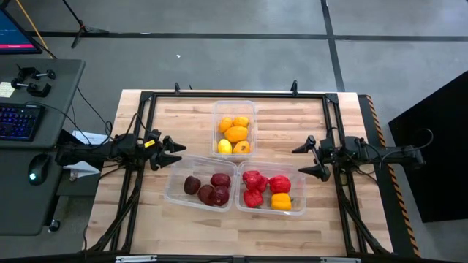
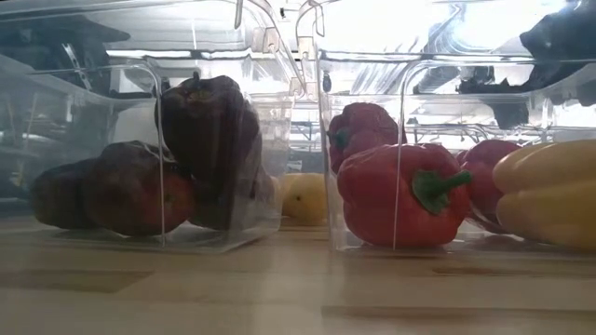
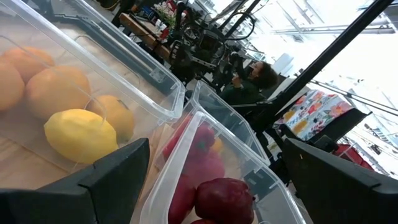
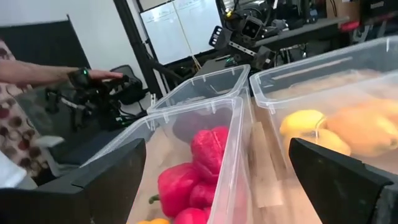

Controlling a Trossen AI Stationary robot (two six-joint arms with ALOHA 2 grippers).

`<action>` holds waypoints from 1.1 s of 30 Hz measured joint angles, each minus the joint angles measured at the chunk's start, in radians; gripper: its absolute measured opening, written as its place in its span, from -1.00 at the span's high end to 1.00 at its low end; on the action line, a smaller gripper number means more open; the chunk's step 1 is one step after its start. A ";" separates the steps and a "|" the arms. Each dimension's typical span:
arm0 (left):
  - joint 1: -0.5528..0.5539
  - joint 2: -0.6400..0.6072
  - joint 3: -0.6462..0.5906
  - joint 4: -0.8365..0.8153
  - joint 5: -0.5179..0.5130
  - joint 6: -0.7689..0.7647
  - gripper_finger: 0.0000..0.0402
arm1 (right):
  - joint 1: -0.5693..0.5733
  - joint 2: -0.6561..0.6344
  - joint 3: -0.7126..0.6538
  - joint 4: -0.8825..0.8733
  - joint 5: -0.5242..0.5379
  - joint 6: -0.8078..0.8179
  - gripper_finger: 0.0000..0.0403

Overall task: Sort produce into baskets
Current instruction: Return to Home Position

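Three clear tubs stand on the wooden table. The far tub (image 1: pixel 235 109) holds lemons and orange citrus (image 1: pixel 235 134). The near left tub (image 1: pixel 175 196) holds dark maroon fruits (image 1: pixel 208 190). The near right tub (image 1: pixel 298 204) holds red peppers (image 1: pixel 259 184) and one yellow-orange pepper (image 1: pixel 281 201). My left gripper (image 1: pixel 175 151) is open and empty, just left of the tubs. My right gripper (image 1: pixel 306 159) is open and empty, just right of them. Both point toward the tubs.
A dark metal frame (image 1: pixel 234 95) runs around the table top. A desk with a keyboard (image 1: pixel 16 120) stands beyond the table's left edge. A person's arm (image 4: pixel 37 73) shows in the room behind. Bare wood lies along the near edge (image 1: pixel 234 234).
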 joint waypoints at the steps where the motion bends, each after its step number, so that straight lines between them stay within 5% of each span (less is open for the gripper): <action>1: 0.000 0.000 0.000 0.000 0.000 0.000 -0.77 | 0.000 0.000 0.000 0.000 0.000 0.022 -0.91; 10: -0.005 -0.001 0.000 0.001 0.000 0.000 -0.77 | 0.000 0.000 0.000 -0.002 0.000 0.142 -0.91; 33: -0.005 -0.001 0.000 0.001 0.000 0.000 -0.77 | 0.000 -0.027 -0.001 0.004 0.001 0.141 -0.91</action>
